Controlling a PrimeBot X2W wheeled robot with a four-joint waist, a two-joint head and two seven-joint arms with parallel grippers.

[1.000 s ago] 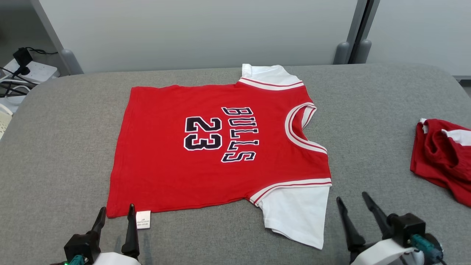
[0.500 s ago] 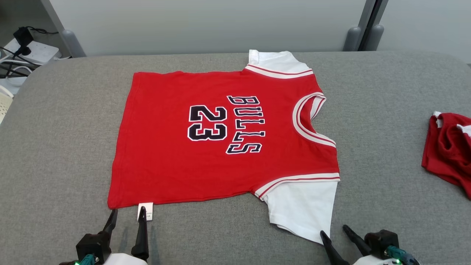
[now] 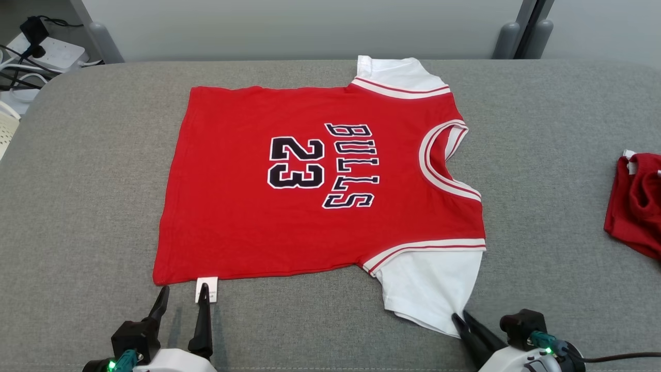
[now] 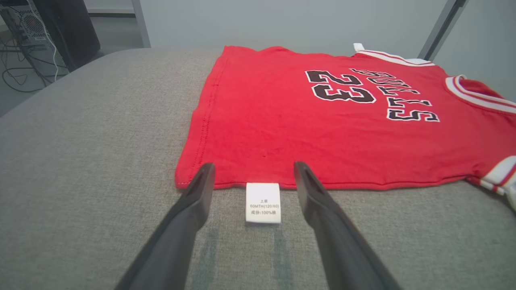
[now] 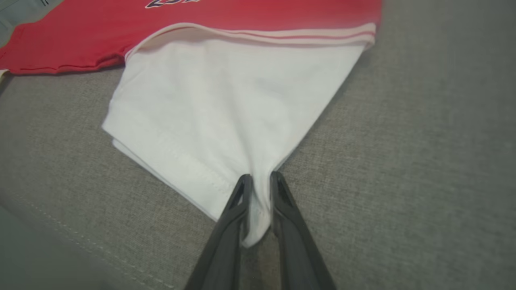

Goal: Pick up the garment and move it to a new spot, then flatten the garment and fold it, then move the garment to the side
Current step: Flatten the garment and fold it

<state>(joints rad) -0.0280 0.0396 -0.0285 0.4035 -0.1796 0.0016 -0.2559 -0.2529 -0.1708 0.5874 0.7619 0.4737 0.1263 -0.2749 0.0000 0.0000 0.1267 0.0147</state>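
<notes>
Two dark fingers of the right gripper [image 3: 461, 316] are now pinched together on the near corner of the white sleeve [image 5: 225, 100], where a second ago they stood spread apart and clear of it, off to the sleeve's right. The cloth bunches into a small tuck between them, and the stitched cuff hem runs off to one side. The left gripper [image 3: 184, 290] stands as wide open as before, but it has edged up to the garment's near side seam, so the little white care label [image 4: 263, 202] now lies between its fingers. One fingertip is just at the red edge; whether either touches the cloth I cannot tell. The whole scene sits differently in the head view than it did, though that is the camera tipping, not the clothes shifting. The garment [image 3: 310, 181], a small red jersey in soft knit, lies flat and face up in the middle of the grey woven pad [image 3: 542, 129], neck towards the robot's right. It has black numerals and letters outlined in white, and white bands with a red stripe at the neck and armholes. Its body is a smooth, nearly square panel with a double-stitched hem. A second red piece [image 3: 638, 201] sits crumpled well apart at the pad's right edge. White power strips and dark cables [image 3: 51, 49] lie beyond the far left corner.
</notes>
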